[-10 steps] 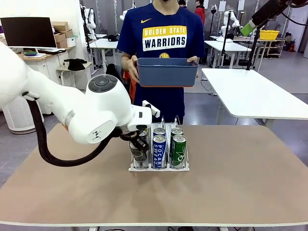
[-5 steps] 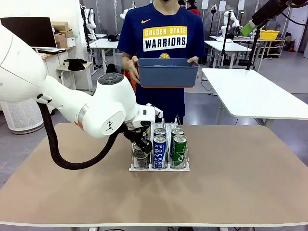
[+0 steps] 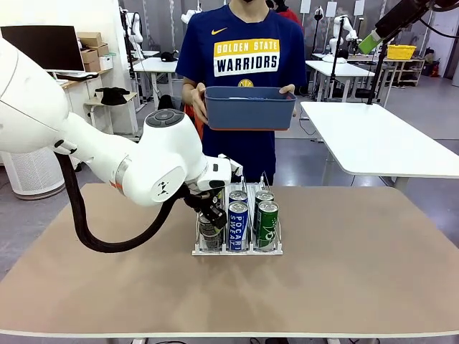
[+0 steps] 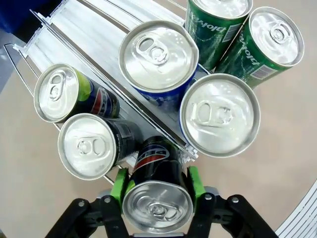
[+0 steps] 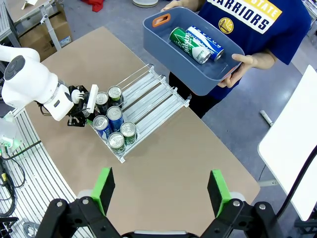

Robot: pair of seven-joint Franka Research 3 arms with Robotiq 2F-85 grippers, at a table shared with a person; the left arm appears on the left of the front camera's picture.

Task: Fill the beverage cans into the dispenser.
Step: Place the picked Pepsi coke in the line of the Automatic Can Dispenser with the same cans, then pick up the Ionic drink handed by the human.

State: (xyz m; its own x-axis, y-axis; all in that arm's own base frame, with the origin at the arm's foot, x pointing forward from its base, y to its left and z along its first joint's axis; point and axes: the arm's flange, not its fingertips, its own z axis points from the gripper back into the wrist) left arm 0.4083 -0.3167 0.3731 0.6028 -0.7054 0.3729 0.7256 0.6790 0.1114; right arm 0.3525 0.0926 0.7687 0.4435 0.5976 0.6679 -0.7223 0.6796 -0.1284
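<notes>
The right gripper (image 5: 161,181) hangs high over the table (image 3: 344,279), its fingers spread wide with nothing between them.

Below, the left gripper (image 4: 157,183) is at the near end of the dispenser (image 3: 237,251), which stands mid-table, closer to the far edge than the near one. Its green pads (image 4: 119,184) sit at the two sides of a dark can (image 4: 157,206) standing upright at the front of the left lane. Whether they press the can or stand just off it I cannot tell.

Two more dark cans (image 4: 91,146) stand behind it in that lane. The middle lane holds two blue cans (image 4: 217,114), the right lane two green cans (image 4: 275,34), all upright.

Beyond the far edge a person holds a tub (image 3: 249,111) in both hands. A green can (image 5: 184,40) and a blue can (image 5: 207,43) lie in it.
</notes>
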